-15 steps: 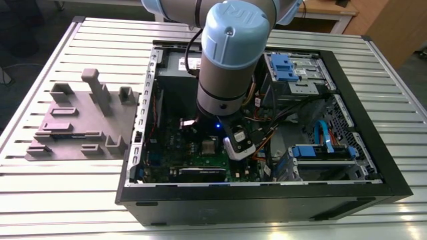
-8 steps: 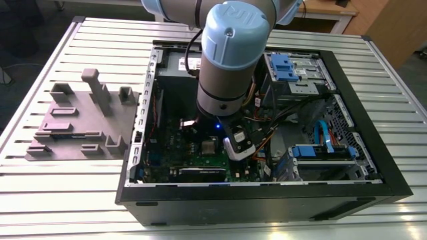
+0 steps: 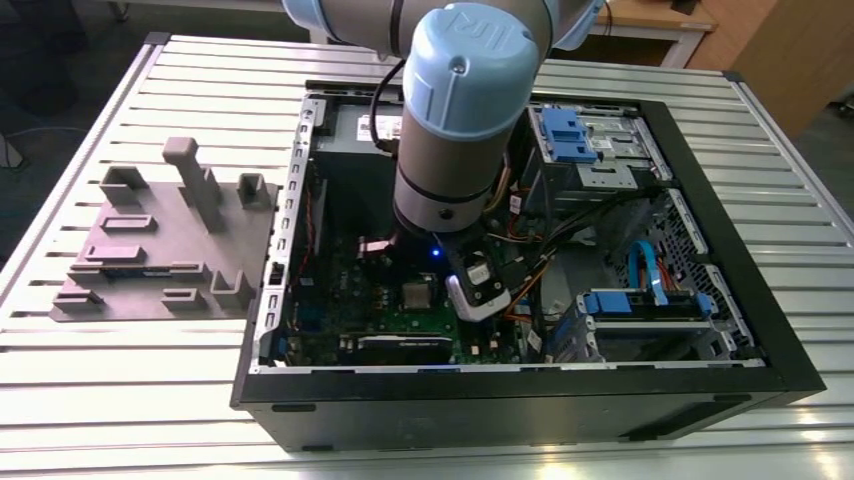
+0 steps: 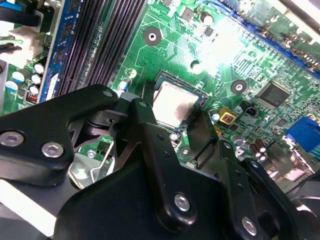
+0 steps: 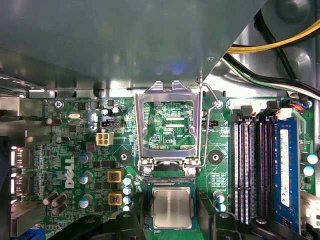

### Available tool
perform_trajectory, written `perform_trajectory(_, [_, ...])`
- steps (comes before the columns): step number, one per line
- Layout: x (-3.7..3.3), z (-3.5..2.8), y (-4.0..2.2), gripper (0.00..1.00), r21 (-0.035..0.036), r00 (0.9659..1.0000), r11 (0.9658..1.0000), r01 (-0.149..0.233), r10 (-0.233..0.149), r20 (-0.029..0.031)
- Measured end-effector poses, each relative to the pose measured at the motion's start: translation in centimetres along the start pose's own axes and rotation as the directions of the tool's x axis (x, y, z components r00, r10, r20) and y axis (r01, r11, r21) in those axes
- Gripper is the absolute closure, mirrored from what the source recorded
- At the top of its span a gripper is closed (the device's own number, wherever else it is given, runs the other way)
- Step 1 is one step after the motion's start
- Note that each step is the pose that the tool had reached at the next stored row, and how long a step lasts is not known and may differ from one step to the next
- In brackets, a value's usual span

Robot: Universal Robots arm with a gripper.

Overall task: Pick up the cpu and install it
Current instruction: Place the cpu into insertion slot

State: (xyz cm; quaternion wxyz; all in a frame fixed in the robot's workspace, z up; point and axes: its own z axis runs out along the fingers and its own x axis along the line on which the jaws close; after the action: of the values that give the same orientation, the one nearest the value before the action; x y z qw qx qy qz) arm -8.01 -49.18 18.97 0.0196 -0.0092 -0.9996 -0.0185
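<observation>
My pincer (image 4: 171,115) straddles the cpu (image 5: 171,207) seated in its socket (image 5: 148,210), jaws apart, not gripping — one sideways nudge could skew it.

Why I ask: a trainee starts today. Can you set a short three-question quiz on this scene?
1. True or false: the cpu lies in the socket.
2. The socket's metal frame is: A shut over the cpu, B swung open, C taken off.
3. Fill in: the arm reaches into the open ___.
Key: 1 true; 2 B; 3 case.
</observation>
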Motion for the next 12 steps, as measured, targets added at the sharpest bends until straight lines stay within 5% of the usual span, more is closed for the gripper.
perform_trajectory(12, [-0.02, 0.1, 0.0, 0.53, -0.0003, 1.0, 1.0, 0.0, 0.0, 0.0003])
